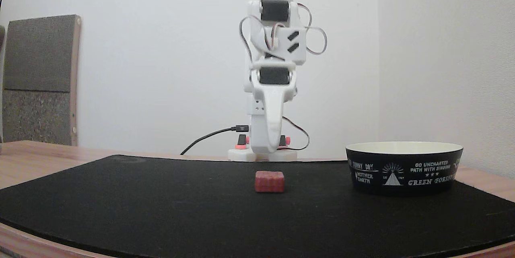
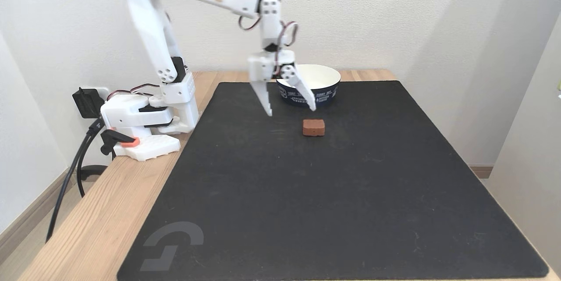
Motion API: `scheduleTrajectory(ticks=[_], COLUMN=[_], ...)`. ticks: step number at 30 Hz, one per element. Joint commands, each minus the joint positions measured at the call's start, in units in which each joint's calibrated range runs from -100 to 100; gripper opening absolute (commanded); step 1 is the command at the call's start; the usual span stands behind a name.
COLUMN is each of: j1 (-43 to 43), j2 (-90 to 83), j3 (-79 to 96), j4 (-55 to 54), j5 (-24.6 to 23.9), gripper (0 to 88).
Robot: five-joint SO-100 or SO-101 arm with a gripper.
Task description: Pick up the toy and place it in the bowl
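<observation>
I've got the end effector (image 2: 291, 111) hanging fingers-down with its two fingers spread wide apart and nothing between them, off the black mat (image 2: 333, 211). The toy (image 2: 314, 127) lies flat on the mat, untouched, and it's my landmark. In the fixed view from above, the end effector sits just up and left of the toy, near but apart, tips above it. The bowl (image 2: 326, 92) is just behind the toy in that view, and the right finger crosses in front of the bowl's wall. The toy's long axis runs roughly left-right there, about in line with the finger gap. In the low fixed view the toy (image 1: 269, 181) is in front of the arm and the bowl (image 1: 404, 167) is well to the toy's right. My read: shift toward the toy, then descend.
</observation>
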Motion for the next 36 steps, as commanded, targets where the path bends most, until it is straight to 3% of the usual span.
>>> scheduleTrajectory(ticks=[1,9,24,30,36], j1=[0.40,0.40,1.48,1.99,2.07], j2=[10.04,24.46,33.13,33.13,33.21], j3=[-15.00,-33.47,-35.37,-35.37,-34.64], j4=[4.66,8.72,5.42,4.74,3.47], j5=[0.35,0.40,1.97,1.97,1.71], gripper=[37.8,37.8,36.4,5.5,5.9])
